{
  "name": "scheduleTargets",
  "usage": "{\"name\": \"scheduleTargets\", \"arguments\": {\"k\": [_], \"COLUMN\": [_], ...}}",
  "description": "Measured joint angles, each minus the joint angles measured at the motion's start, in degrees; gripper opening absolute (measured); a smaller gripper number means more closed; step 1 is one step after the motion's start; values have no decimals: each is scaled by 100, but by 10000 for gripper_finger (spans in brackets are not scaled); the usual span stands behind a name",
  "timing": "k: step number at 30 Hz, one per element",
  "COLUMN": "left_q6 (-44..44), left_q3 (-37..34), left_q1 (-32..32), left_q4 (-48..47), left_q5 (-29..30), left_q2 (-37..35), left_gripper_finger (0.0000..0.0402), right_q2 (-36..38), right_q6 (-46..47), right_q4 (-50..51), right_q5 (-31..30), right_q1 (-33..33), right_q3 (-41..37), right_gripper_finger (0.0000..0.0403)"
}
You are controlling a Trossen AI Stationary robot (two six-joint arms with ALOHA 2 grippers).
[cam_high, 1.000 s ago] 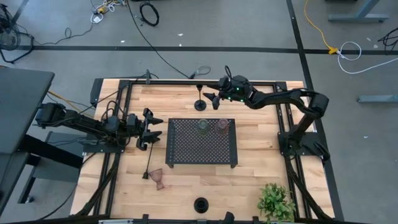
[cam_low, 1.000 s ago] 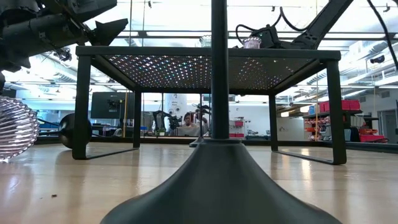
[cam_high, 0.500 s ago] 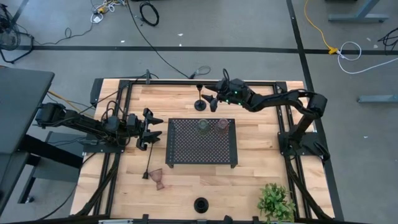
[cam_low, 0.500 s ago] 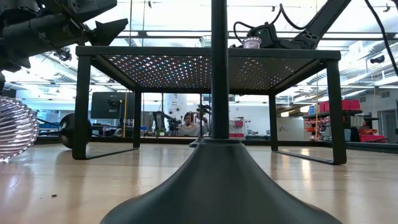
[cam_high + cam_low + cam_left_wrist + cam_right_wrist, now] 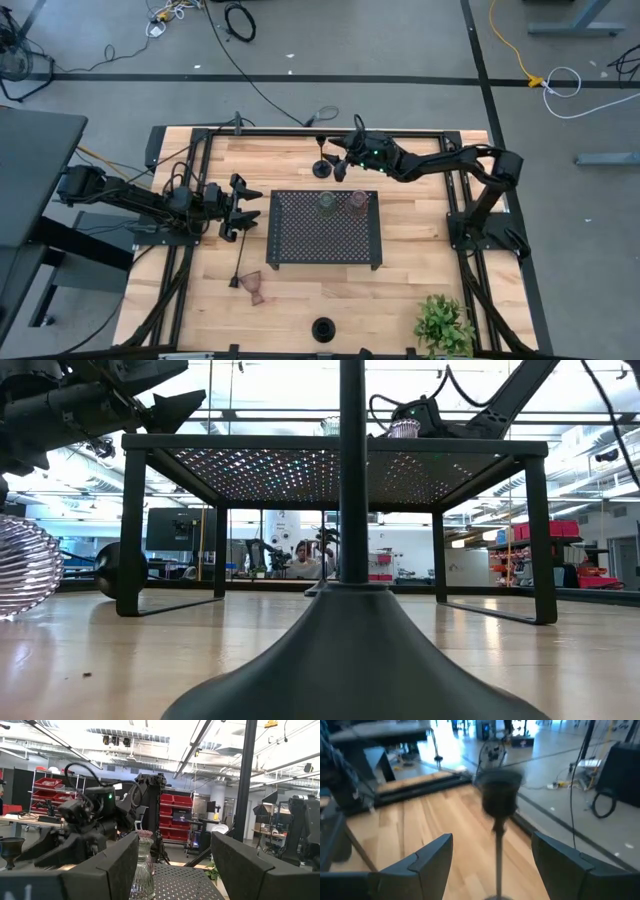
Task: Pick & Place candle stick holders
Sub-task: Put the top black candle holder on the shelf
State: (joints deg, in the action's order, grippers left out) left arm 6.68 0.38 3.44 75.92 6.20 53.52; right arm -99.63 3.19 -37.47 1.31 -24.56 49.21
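Right tool (image 5: 337, 160) spread apart, black candle stick holder (image 5: 322, 166) standing just ahead of its fingers.

I work in a robotics lab, an open industrial hall and no home or shop. My wooden table (image 5: 300, 290) stands on a bare grey concrete floor (image 5: 400, 40) marked with dark tape lines, and loose cables (image 5: 240, 20) lie on that floor beyond the table's far edge. Looking level across the table, past the black perforated tray (image 5: 340, 455), I see a person (image 5: 300, 556) seated at a desk well behind it. Further behind the table stand shelves of red storage bins (image 5: 175, 815), and above them run exposed pipes and strip lights (image 5: 130, 742) under an unfinished ceiling.
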Motion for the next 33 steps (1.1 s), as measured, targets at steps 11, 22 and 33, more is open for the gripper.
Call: {"name": "scheduleTargets", "arguments": {"k": [11,22,33], "left_q6": [17,11,13], "left_q3": [0,0,0], "left_q1": [0,0,0], "left_q4": [-103,-131,-131], "left_q5": [-2,0,0], "left_q2": [-2,0,0], "left_gripper_finger": [248,248,248], "right_q2": [-672,-689,-669], "right_q6": [-185,-103,-66], "right_q4": [-172,212,146], "right_q5": [-150,-147,-138], "right_q1": [11,13,28], "right_q3": [648,701,699], "right_gripper_finger": [266,115,9]}}
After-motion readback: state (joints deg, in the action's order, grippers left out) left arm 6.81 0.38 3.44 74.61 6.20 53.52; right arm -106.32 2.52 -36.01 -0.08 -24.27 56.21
